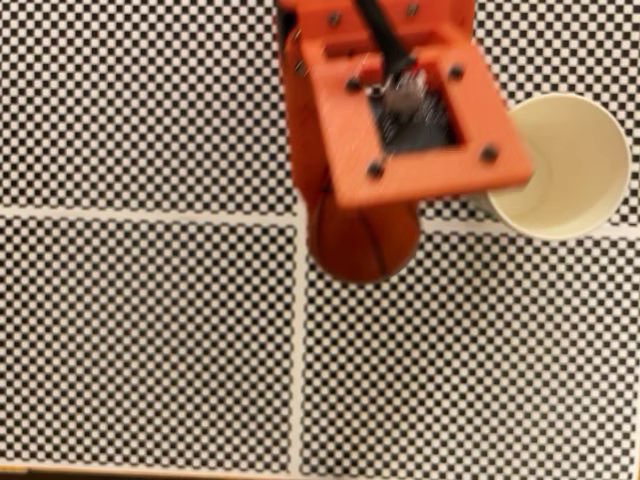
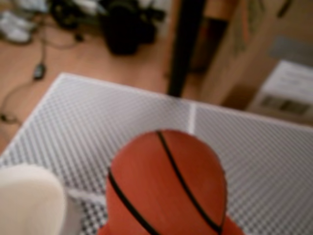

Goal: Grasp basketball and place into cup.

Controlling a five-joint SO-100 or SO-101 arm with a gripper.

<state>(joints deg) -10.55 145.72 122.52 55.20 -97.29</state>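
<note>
The basketball (image 1: 365, 250), orange-red with black seams, sticks out below my orange gripper (image 1: 365, 215) in the fixed view, left of the cup. In the wrist view the basketball (image 2: 166, 186) looms large at the bottom centre, with orange finger parts (image 2: 234, 228) hugging its lower sides, so the gripper is shut on it. The cream-white cup (image 1: 565, 165) stands upright at the right with its mouth open, its left rim partly covered by the gripper's body. The wrist view shows the cup (image 2: 27, 200) blurred at the lower left. How high the ball is above the mat is unclear.
A black-and-white checkered mat (image 1: 150, 330) with white dividing lines covers the table. Beyond its far edge in the wrist view are a wooden floor with cables (image 2: 39, 71), a dark post (image 2: 183, 46) and cardboard boxes (image 2: 288, 93).
</note>
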